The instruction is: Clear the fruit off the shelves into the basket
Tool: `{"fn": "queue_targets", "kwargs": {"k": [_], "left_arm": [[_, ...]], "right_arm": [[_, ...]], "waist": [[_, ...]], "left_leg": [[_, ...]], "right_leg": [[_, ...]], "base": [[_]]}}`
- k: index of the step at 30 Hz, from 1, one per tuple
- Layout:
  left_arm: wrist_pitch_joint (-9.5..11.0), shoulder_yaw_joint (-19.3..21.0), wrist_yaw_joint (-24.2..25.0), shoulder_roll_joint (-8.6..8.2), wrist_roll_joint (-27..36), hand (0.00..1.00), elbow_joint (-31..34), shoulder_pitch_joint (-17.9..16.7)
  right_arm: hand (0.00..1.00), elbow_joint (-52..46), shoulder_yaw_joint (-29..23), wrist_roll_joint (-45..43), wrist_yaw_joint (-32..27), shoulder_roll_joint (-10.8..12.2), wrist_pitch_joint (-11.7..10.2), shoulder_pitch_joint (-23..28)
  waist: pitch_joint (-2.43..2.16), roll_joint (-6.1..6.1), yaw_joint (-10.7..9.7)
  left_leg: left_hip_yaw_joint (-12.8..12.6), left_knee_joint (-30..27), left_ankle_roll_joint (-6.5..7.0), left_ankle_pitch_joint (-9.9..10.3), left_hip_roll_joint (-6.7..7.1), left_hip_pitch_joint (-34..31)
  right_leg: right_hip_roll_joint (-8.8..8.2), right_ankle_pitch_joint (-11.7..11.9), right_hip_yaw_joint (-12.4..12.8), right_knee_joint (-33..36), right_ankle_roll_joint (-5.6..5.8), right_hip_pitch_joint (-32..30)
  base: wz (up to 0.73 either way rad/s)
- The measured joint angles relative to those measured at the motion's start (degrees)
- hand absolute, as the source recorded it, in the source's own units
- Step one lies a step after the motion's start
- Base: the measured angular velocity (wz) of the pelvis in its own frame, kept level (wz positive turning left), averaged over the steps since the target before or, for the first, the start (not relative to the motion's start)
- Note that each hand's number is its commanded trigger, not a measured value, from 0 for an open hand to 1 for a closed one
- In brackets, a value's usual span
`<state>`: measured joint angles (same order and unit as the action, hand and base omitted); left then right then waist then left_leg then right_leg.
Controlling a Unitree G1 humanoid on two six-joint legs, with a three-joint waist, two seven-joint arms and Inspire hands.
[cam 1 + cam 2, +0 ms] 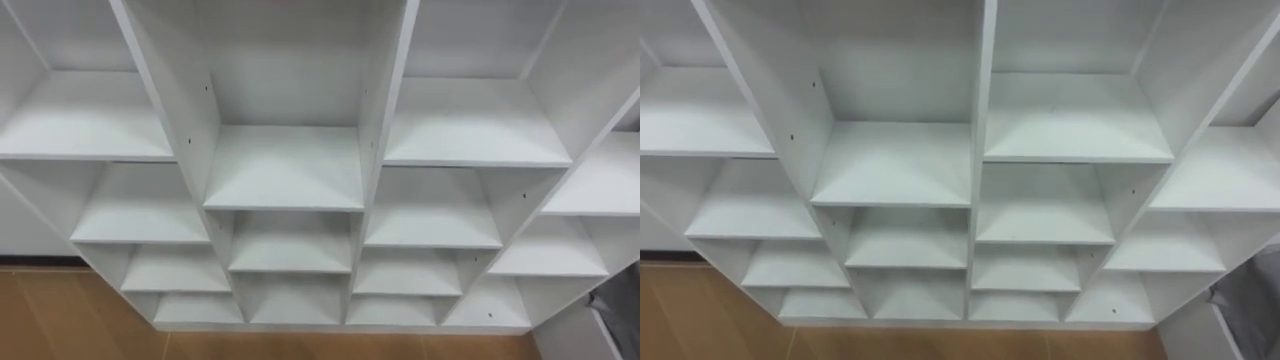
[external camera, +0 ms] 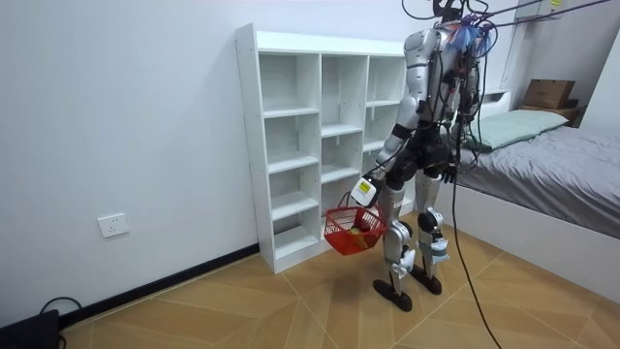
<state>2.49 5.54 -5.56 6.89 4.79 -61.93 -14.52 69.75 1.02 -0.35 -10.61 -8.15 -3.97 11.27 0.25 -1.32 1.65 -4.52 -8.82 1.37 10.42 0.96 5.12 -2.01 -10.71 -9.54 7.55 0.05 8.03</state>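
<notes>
Some fruit (image 2: 360, 233), no more than yellow-orange shapes too small to count, lies in one red basket (image 2: 339, 237) that appears in the room view. The basket hangs by its handle from the robot's left hand (image 2: 365, 190), which is closed round the handle at thigh height, just beside the left leg. Basket and hand are clear of the floor and apart from the shelves.

The robot stands upright facing one white closet (image 2: 246, 145), an open shelf unit against the wall. It is close in front of the columns further along, on the room view's right. The room view shows three columns not covered by the robot's body, and the nearest column has four compartments stacked one above another.

The eye views look down into the same unit from close up. They show four columns side by side, each stepped downward in white boards and back panels, with small peg holes in the dividers. Below the unit they show a strip of wooden floor (image 2: 242, 310) and, at the lower right, a corner of grey cloth (image 1: 615, 300).

Further out, the room view alone takes in one wall socket (image 2: 113, 225) low on the wall to the closet's left. Behind the robot there is one bed (image 2: 572, 165) with a grey cover. One pale green pillow (image 2: 523, 126) lies at its head, and one cardboard box (image 2: 547, 93) sits beyond that.
</notes>
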Motion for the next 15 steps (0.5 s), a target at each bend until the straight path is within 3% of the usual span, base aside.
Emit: {"fn": "queue_targets", "kwargs": {"k": [4, 15], "left_arm": [[-0.82, -0.06, -0.12, -0.48, -0.58, 1.0, 0.02, 0.0], [-1.29, -0.14, -0.31, -1.06, -3.24, 1.0, 0.61, 0.69]], "right_arm": [[0.0, -0.08, 0.01, 0.01, 0.88, 0.0, 0.95, -0.96], [0.0, -0.37, 0.34, -0.02, 4.64, -0.11, 1.08, -2.76]], "waist": [[0.04, 0.57, 0.1], [-0.02, 0.47, 0.14]], "left_leg": [[-0.03, 0.03, -0.02, 0.02, -0.08, 0.39], [-0.02, 0.0, -0.04, 0.02, -0.08, 0.2]], "right_leg": [[0.03, -0.05, 0.15, 0.1, -0.04, 0.1], [0.06, -0.06, 0.09, 0.06, -0.06, -0.09]], "base": [[0.0], [0.0]]}}
